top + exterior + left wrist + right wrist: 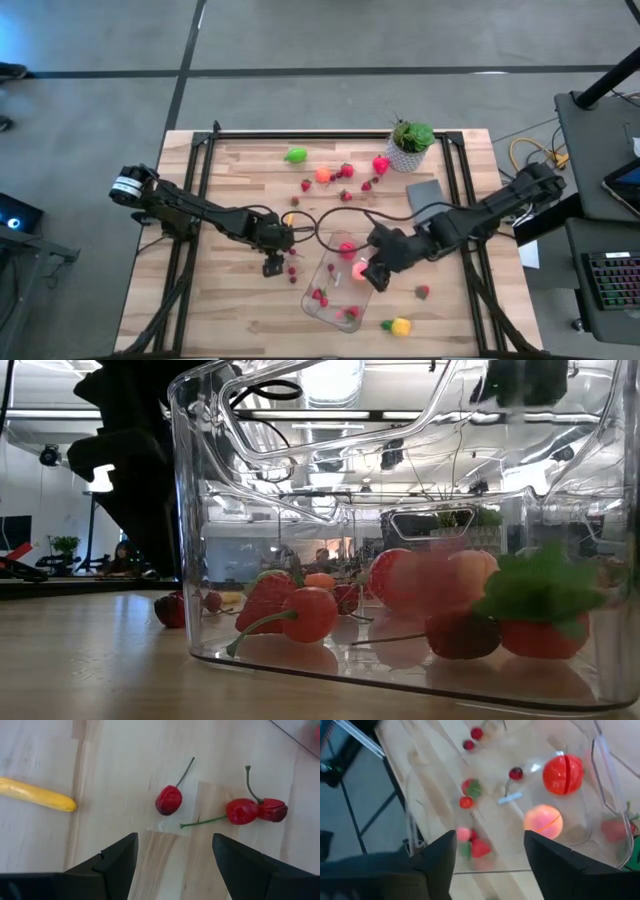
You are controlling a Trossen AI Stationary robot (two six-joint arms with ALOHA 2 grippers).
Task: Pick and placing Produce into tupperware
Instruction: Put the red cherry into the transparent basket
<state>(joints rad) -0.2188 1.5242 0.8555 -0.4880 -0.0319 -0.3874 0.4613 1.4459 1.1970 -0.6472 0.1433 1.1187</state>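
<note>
Inside tupperware [322, 306]: red berries [320, 296], pink piece [543, 819], red piece [563, 774]. Both grippers' jaws apart, empty.

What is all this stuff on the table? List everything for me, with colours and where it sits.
tupperware: one, clear, near the table's front middle.
produce in the tupperware: several pieces, a red round one, a pink-orange one, small red berries.
cherries: three, red with stems, on the wood below the left gripper.
yellow piece: one, long, beside the cherries.
loose produce: light green, orange and red pieces, far half of the table.
yellow fruit: one, front edge.
plant: one, green in a white pot, far right.
grey slab: one, right side.
left gripper: open, left of the tupperware.
right gripper: open, over the tupperware.
</note>
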